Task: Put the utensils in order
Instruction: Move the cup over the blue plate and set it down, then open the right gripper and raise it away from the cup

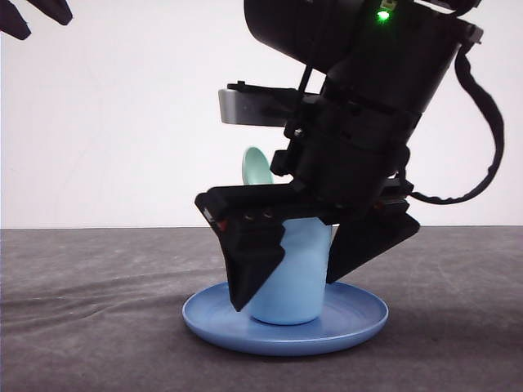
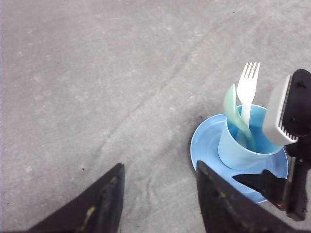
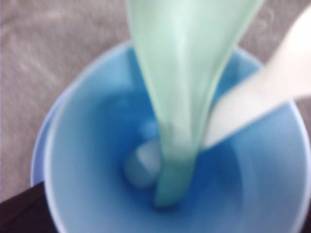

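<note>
Here your right gripper [image 1: 294, 282] hangs in front of the cup [image 1: 288, 278], hiding most of it in the front view. Beside its fingers, inside that cup, stand the spoon [image 2: 237, 116] and the fork [image 2: 248, 90], their handle ends blurred in the right wrist view. Your left gripper [image 2: 160, 196], empty, hovers beside the plate [image 2: 204, 145], its fingertips cut off.

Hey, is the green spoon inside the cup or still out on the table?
Inside. The green spoon stands handle-down in the cup beside the white fork, its bowl sticking up above the rim.
</note>
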{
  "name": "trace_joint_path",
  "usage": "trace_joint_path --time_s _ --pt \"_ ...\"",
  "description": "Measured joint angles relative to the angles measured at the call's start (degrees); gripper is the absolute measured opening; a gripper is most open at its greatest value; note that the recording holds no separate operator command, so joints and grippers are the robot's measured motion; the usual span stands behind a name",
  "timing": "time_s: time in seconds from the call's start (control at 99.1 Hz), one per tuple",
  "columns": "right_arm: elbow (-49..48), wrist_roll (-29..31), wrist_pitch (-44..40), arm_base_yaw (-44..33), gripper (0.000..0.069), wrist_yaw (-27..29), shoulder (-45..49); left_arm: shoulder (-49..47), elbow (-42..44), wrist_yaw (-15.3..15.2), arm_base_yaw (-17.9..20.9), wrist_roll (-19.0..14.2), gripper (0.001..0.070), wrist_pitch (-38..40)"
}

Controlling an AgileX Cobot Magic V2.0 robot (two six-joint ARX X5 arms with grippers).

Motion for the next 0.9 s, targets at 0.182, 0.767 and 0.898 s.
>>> trace_joint_path --time_s 0.182,0.767,0.898 --pt "3.0 0.0 -5.2 0.0 0.0632 -1.0 -3.9 0.0 0.0 0.0 0.0 0.0 0.0277 0.0" --pt "13.6 -1.1 -20.6 0.0 0.0622 3.9 -30.4 0.0 0.0 0.0 0.0 -0.4 0.0277 2.2" --pt "15.3 -2.4 -22.4 0.0 0.0621 10.0 -34.1 0.0 0.0 0.0 0.0 -1.7 0.0277 3.0"
